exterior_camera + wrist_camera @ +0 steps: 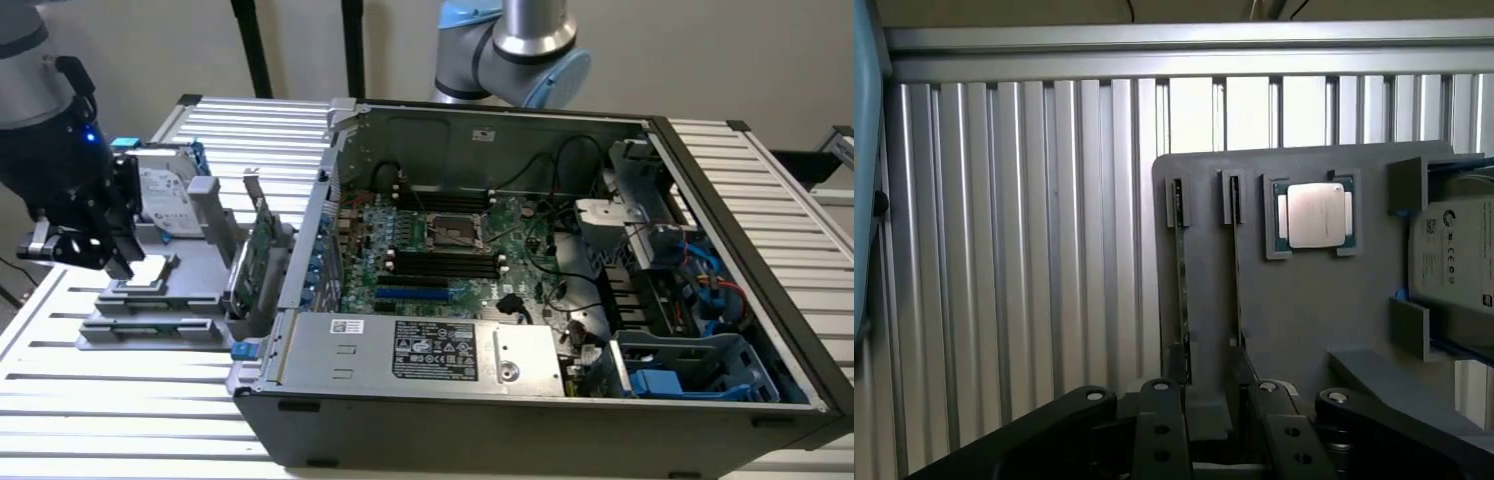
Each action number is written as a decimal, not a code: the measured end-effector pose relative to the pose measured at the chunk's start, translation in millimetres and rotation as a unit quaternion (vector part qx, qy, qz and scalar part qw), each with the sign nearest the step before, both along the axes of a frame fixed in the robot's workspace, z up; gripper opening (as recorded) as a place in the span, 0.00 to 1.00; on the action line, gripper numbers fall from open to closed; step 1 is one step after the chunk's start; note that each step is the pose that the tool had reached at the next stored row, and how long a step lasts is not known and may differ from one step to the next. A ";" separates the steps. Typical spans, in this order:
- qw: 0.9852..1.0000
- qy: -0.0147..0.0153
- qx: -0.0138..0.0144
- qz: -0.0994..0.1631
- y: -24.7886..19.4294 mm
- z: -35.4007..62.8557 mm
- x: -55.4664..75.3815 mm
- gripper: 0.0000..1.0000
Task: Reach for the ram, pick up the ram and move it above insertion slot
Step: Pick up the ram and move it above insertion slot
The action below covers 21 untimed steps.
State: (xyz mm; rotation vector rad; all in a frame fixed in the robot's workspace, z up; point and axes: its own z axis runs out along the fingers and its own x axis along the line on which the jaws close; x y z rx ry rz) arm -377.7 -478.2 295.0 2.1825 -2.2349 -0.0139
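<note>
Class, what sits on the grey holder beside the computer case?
A processor, a hard drive and two boards on edge. The gripper covers part of the holder.

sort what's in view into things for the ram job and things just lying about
For the job: the ram, edge-on in the grey holder; the open gripper close by it; the black memory slots on the motherboard.
Lying about: processor chip, hard drive, upright green card with bracket.

Ribbed metal table (1004, 250); matt grey plastic holder (1304, 320).
</note>
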 end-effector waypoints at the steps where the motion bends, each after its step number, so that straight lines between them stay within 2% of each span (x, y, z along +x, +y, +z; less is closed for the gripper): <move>1: 1.000 0.000 0.000 0.000 -0.9 -1.9 0.0 0.31; 8: 1.000 0.000 0.000 0.001 -5.7 -14.7 -0.1 0.31; 21: 1.000 0.000 0.000 0.012 -10.0 -38.3 -8.4 0.31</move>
